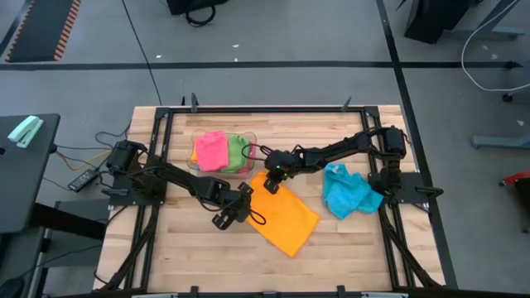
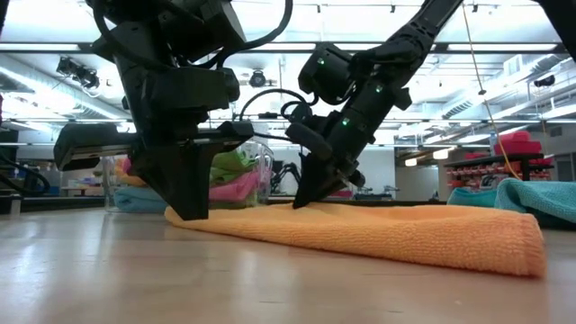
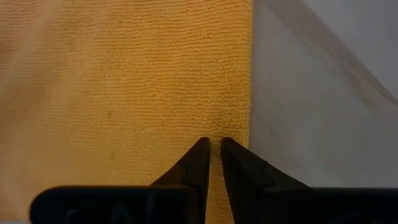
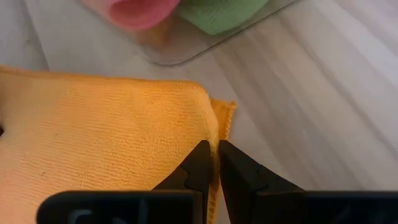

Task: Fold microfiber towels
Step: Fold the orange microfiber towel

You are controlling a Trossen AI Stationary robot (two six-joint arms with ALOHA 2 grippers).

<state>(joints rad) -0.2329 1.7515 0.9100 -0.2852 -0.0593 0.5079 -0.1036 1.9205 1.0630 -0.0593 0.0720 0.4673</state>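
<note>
High view showed both hands pinching the orange towel [image 1: 284,217]: left hand [image 1: 243,201] and right hand [image 1: 273,180] at neighbouring corners.

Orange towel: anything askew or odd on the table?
The orange towel lies diagonal to the table edges. At its corner near the clear bin the folded layers don't line up: a lower edge sticks out past the top layer. The blue towel sits crumpled, unfolded, on the right.

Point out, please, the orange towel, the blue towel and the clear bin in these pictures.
orange towel [image 1: 286,219]: high view, on its flat middle.
blue towel [image 1: 348,194]: high view, on the middle of the crumpled heap.
clear bin [image 4: 186,46]: right wrist view, on its bare clear floor near the corner.
</note>
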